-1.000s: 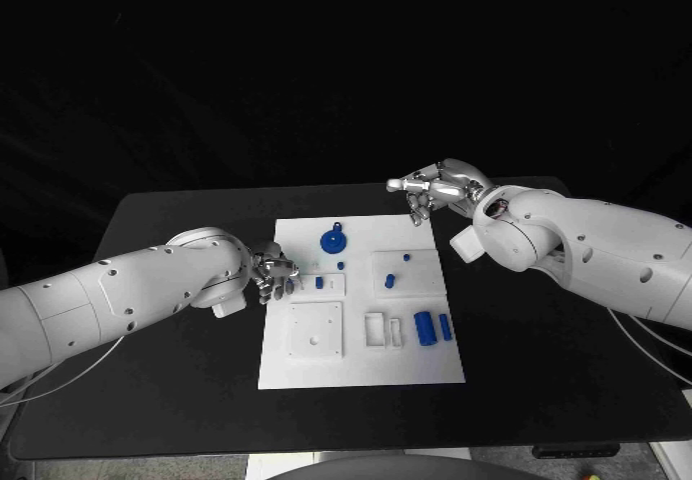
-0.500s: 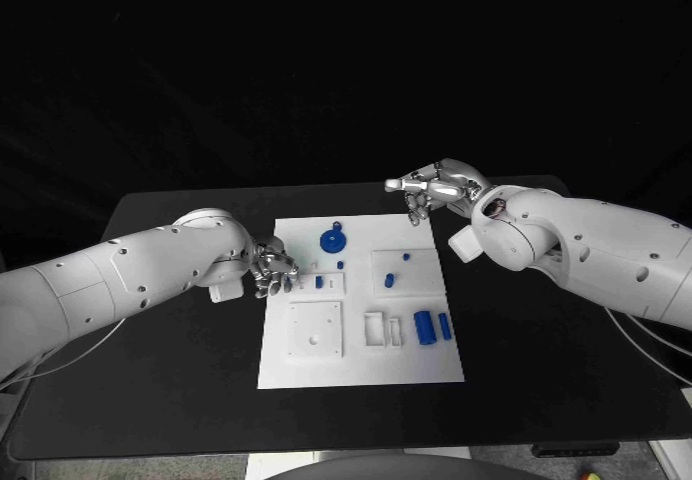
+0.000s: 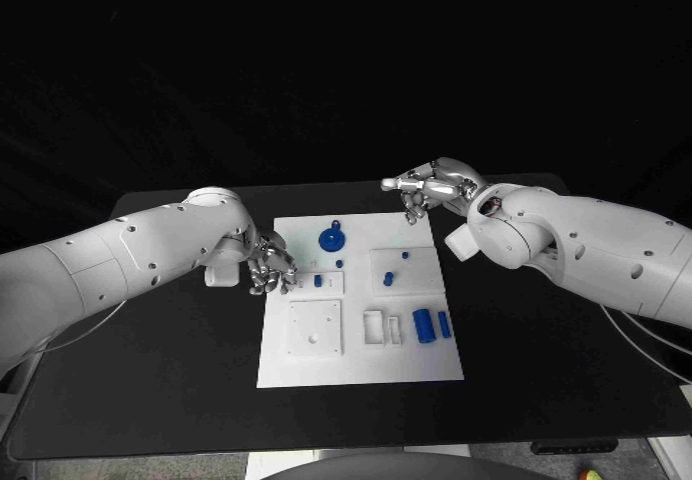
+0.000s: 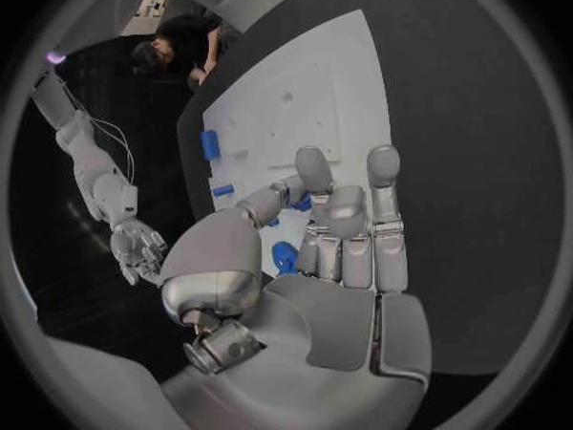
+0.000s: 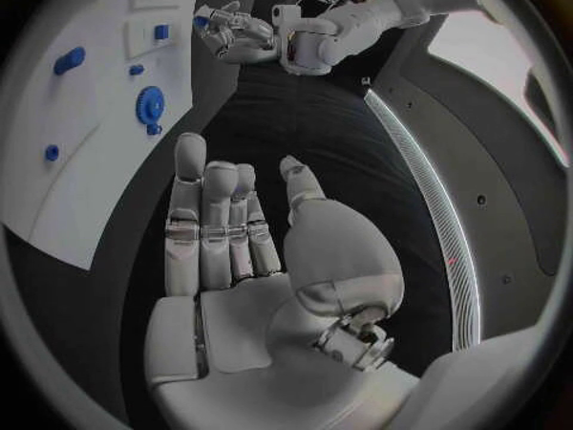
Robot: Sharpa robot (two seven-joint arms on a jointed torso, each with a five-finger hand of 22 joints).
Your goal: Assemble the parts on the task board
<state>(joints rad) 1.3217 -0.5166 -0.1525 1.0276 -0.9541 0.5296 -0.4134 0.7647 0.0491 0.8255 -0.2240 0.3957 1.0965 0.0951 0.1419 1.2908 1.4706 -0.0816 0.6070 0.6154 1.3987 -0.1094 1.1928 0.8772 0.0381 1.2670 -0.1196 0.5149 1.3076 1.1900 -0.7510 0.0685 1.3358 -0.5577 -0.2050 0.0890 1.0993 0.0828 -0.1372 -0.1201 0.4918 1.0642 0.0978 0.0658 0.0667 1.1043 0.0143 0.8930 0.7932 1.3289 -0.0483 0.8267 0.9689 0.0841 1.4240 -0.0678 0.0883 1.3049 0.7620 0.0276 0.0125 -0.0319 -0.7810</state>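
The white task board (image 3: 361,345) lies in the middle of the black table. On it I see a round blue part (image 3: 332,240) near the far edge, a blue cylinder (image 3: 424,326) with a thinner blue pin (image 3: 446,326) beside it on the right, and small blue pieces (image 3: 319,282) between them. My left hand (image 3: 270,268) hovers at the board's left edge, fingers nearly closed and holding nothing; its wrist view shows its fingers (image 4: 347,229) curled over the blue parts (image 4: 285,255). My right hand (image 3: 418,190) hangs over the board's far edge, open and empty, with straight fingers (image 5: 221,225).
White square fixtures (image 3: 315,330) and slots (image 3: 375,328) stand on the board's near half. Bare black table (image 3: 173,380) runs round the board on all sides. The right wrist view shows the round blue part (image 5: 151,105) and my left hand (image 5: 233,33) beyond it.
My left arm has swung away from me toward the table's far side, while its hand stays at the board's left edge. The right hand has barely moved.
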